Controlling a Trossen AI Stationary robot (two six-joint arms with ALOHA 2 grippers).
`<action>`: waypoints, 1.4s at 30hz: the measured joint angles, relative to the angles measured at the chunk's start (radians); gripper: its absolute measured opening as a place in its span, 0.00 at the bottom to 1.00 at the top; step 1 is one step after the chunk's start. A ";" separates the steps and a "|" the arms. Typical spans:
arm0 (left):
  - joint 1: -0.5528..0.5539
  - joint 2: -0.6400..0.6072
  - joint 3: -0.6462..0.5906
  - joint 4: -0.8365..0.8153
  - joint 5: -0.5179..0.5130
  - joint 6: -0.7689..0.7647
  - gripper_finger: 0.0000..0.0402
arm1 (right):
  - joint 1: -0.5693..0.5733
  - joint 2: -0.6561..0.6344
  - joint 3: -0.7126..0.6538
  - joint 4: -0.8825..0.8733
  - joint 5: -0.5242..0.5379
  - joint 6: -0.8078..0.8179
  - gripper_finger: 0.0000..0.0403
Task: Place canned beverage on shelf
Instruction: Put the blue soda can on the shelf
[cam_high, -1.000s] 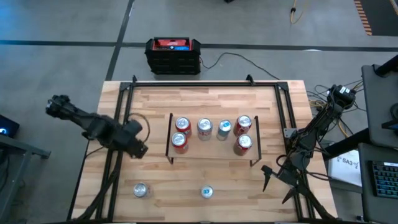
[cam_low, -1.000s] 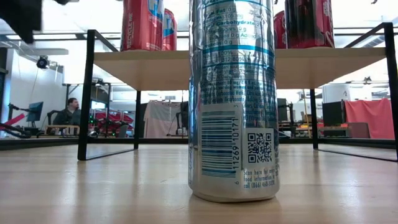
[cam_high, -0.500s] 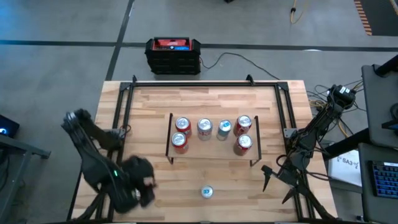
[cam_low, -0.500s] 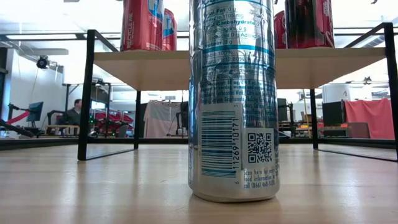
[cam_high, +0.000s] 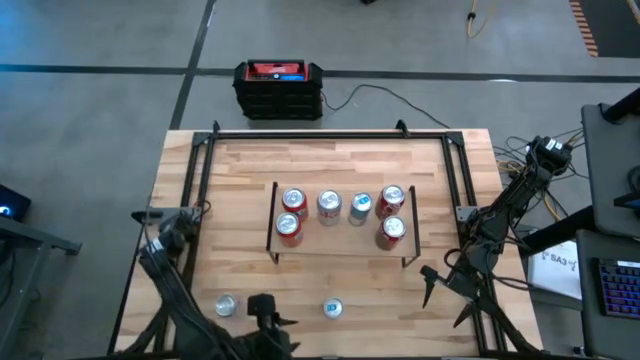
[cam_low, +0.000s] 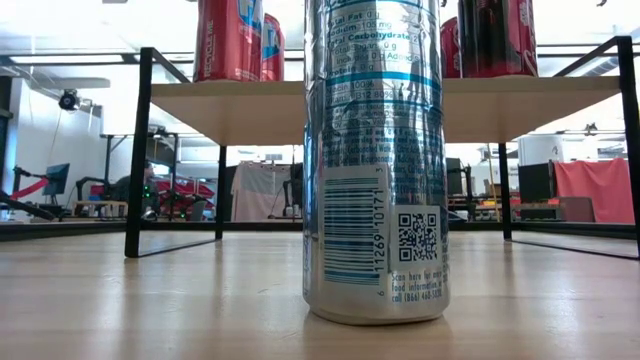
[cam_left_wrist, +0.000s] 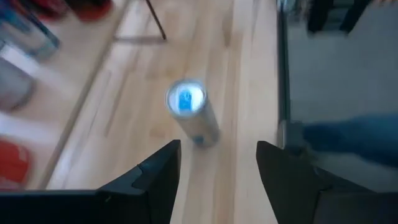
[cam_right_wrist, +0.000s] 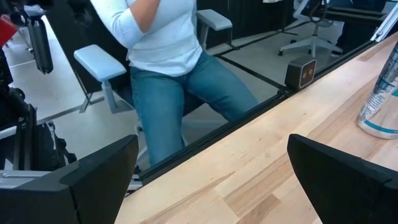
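The shelf (cam_high: 340, 252), a small light-wood board on black legs, stands mid-table with several red and silver cans on it. A blue-topped can (cam_high: 333, 308) stands upright on the table near the front edge; it fills the low view (cam_low: 375, 160). A silver can (cam_high: 227, 305) stands to its left. My left gripper (cam_high: 280, 318) is open and empty between these two cans, pointing at the blue-topped can (cam_left_wrist: 189, 112), which stands ahead of its fingers (cam_left_wrist: 217, 146). My right gripper (cam_high: 440, 295) is open and empty at the near right.
A black metal frame (cam_high: 330, 133) runs around the tabletop. A person in jeans (cam_right_wrist: 180, 93) sits just beyond the table's near edge. A black and red case (cam_high: 279, 88) stands on the floor behind the table. Bare wood lies between the shelf and the front cans.
My left gripper has swung from the table's left side toward the near edge, passed over the silver can, and turned toward the table's right, facing the blue-topped can. Both front cans stand where they were.
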 joint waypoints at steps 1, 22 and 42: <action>0.003 0.007 -0.014 -0.004 0.011 -0.004 0.49 | 0.000 0.000 0.000 0.001 0.000 -0.001 0.99; 0.097 0.228 0.041 -0.031 -0.309 -0.094 0.49 | 0.000 0.000 0.000 -0.011 0.000 -0.001 0.99; 0.131 0.265 0.039 0.069 -0.277 -0.168 0.79 | 0.000 0.000 0.000 -0.011 0.000 -0.001 0.99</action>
